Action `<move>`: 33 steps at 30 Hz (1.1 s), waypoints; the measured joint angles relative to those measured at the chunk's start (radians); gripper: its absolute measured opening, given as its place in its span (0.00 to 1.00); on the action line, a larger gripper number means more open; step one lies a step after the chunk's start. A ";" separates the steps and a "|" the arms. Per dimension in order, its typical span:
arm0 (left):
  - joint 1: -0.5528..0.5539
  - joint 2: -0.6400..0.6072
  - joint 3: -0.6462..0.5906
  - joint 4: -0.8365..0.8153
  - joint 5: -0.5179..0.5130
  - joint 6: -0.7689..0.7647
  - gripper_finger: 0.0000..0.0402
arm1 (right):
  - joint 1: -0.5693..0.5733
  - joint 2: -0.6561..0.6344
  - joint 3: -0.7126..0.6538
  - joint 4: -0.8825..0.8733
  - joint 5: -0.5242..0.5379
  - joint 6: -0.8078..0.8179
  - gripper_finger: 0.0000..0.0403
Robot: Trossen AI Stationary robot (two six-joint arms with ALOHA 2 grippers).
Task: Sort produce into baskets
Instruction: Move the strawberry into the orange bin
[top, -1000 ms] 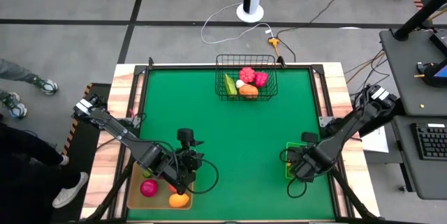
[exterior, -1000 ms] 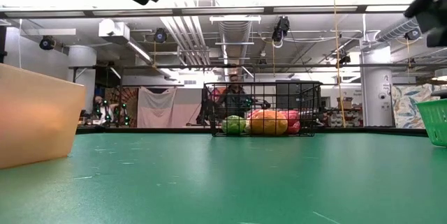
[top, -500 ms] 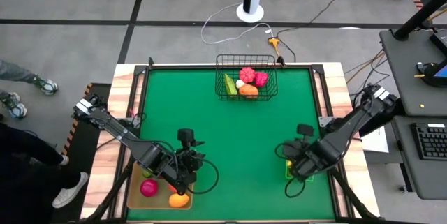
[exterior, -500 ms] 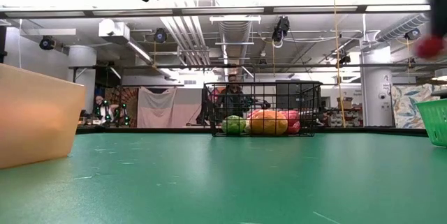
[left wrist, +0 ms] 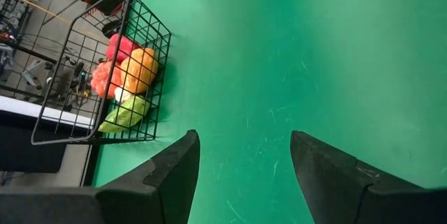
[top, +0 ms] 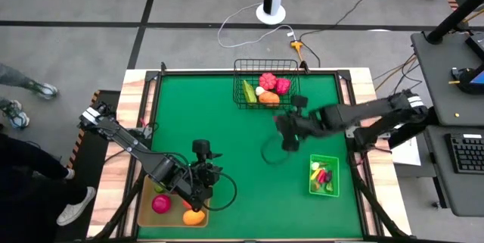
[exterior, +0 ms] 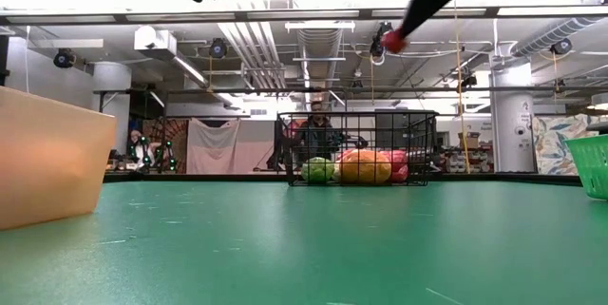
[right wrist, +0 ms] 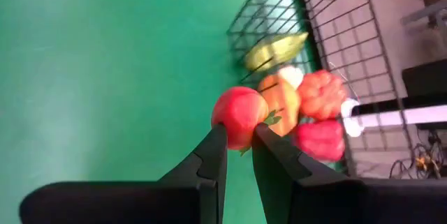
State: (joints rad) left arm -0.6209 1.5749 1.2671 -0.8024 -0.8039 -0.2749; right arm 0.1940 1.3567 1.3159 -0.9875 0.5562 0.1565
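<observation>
Green tabletop (top: 227, 144) with wooden edging, both arms over it. Black wire basket (top: 265, 84) sits at the far edge, middle; inside it a yellow-green piece (top: 249, 91), an orange piece (top: 269, 98), a pink-red piece (top: 268, 81) and a magenta piece (top: 283, 85), plus a small white bit. Tan tray (top: 146, 209) at the near left corner holds a magenta-red round piece (top: 161, 204), an orange piece (top: 193, 216) and a bit of green, partly hidden by the left arm. Small green bin (top: 324, 176) near right, holding several small pieces, red and green among them, too small to name.

Right arm stretches from the right edge across toward the middle; right gripper (top: 286, 132) hangs above the tabletop just on the near side of the wire basket, well clear of the green bin. Its fingers (right wrist: 214, 147) are clenched on a red round fruit (right wrist: 237, 116) with a green leaf, held off the surface; low view shows it high in the air.

Left gripper (top: 203, 173) hovers over the inner edge of the tan tray, fingers (left wrist: 174, 168) spread apart, nothing between them.
</observation>
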 joint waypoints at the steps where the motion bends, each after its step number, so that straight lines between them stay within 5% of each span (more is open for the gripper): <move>1: 0.000 0.000 0.000 0.000 0.000 0.000 0.51 | -0.045 0.000 0.000 0.032 -0.022 -0.053 0.13; 10: 0.012 0.000 0.000 -0.012 0.000 0.000 0.51 | -0.511 0.013 0.000 0.248 -0.348 -0.271 0.13; 15: 0.060 -0.001 0.000 -0.038 0.000 0.046 0.51 | -0.700 0.070 0.000 0.264 -0.399 -0.263 0.13; 23: 0.180 -0.051 -0.039 -0.009 0.014 0.228 0.51 | -0.795 0.196 0.000 0.259 -0.404 -0.283 0.13; 33: 0.294 -0.284 -0.246 0.315 0.217 0.312 0.51 | -0.803 0.237 0.000 0.225 -0.403 -0.291 0.13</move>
State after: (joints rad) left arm -0.3264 1.2911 1.0208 -0.4874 -0.5871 0.0373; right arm -0.6094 1.5939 1.3163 -0.7627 0.1528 -0.1342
